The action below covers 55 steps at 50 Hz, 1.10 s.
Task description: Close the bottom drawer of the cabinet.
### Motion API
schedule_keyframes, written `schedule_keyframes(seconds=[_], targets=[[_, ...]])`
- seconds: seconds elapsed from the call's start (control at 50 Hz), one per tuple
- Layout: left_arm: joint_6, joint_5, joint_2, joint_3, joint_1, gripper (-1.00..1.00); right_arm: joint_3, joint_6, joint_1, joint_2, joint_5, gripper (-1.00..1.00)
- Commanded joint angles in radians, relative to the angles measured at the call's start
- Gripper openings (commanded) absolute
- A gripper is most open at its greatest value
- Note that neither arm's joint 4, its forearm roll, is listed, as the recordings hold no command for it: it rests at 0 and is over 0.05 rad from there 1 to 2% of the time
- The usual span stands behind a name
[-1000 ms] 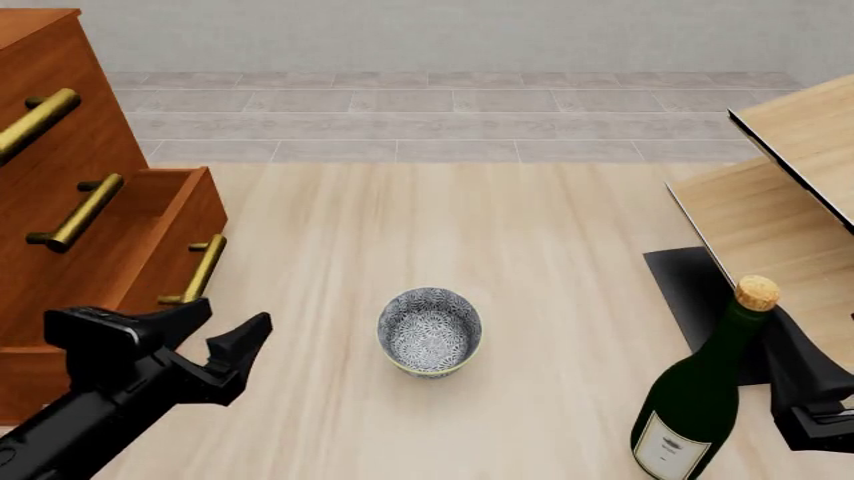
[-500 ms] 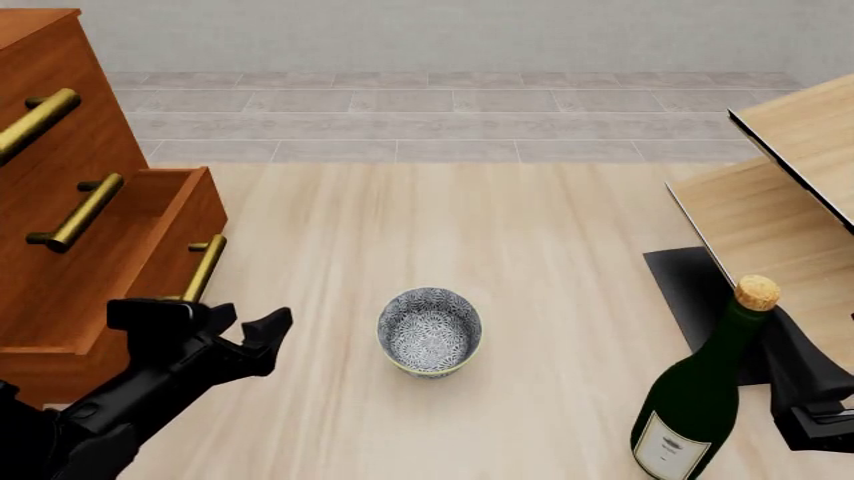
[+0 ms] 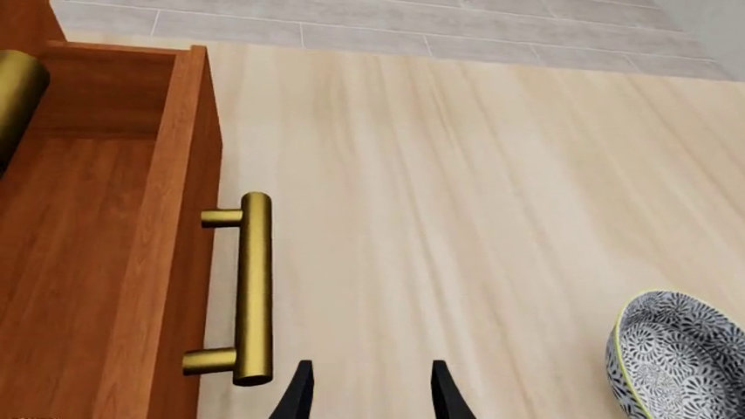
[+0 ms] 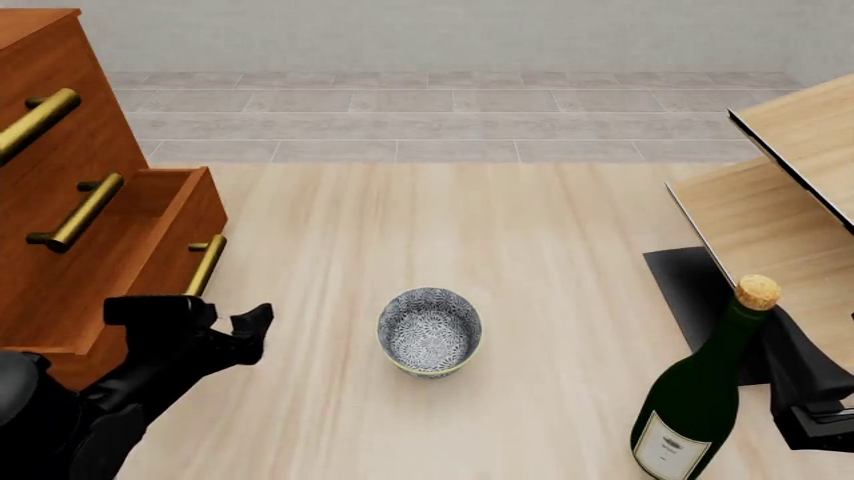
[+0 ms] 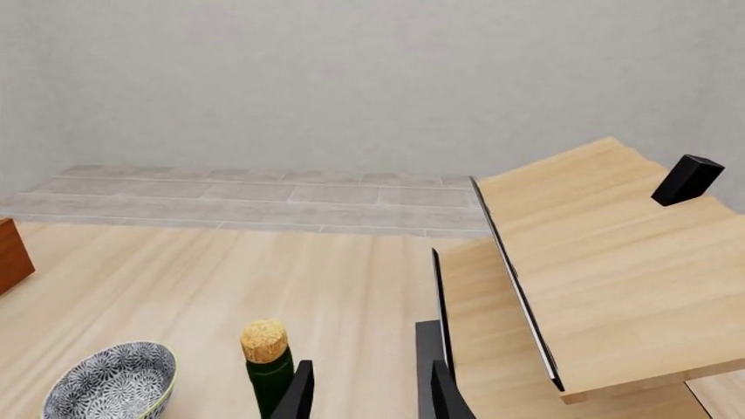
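The reddish-brown cabinet point(image 4: 67, 140) stands at the left edge of the front view. Its bottom drawer point(image 4: 140, 265) is pulled out, and its brass bar handle point(image 4: 204, 268) faces the table. My left gripper point(image 4: 204, 318) is open and empty, just in front of the near end of that handle. In the left wrist view the gripper point(image 3: 369, 397) sits beside the handle point(image 3: 253, 288), not touching it, and the drawer's open inside point(image 3: 82, 262) shows. My right gripper point(image 5: 370, 397) is open and empty, low at the far right point(image 4: 811, 400), partly hidden behind the bottle.
A patterned bowl point(image 4: 429, 331) sits mid-table, right of my left gripper. A green corked bottle point(image 4: 701, 395) stands at the front right. Pale light-wood furniture with black edging point(image 4: 787, 190) fills the right side. Two upper drawers with brass handles point(image 4: 83, 210) are above the open one.
My left gripper has moved forward and leftward, closer to the bottom drawer's handle. The drawer, bowl, bottle and right arm have not moved.
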Motion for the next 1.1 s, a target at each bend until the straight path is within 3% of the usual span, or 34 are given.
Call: schedule_keyframes(seconds=[0.02, 0.86, 1.1], targets=[[0.036, -0.006, 0.021, -0.012, 0.051, 1.0, 0.002, 0.001, -0.002, 0.001, 0.0, 1.0], [0.208, -0.081, 0.087, -0.009, 0.196, 1.0, 0.002, 0.001, -0.002, 0.001, 0.001, 1.0], [0.229, -0.091, 0.1, -0.017, 0.221, 1.0, 0.002, 0.002, 0.0, 0.01, -0.006, 1.0]])
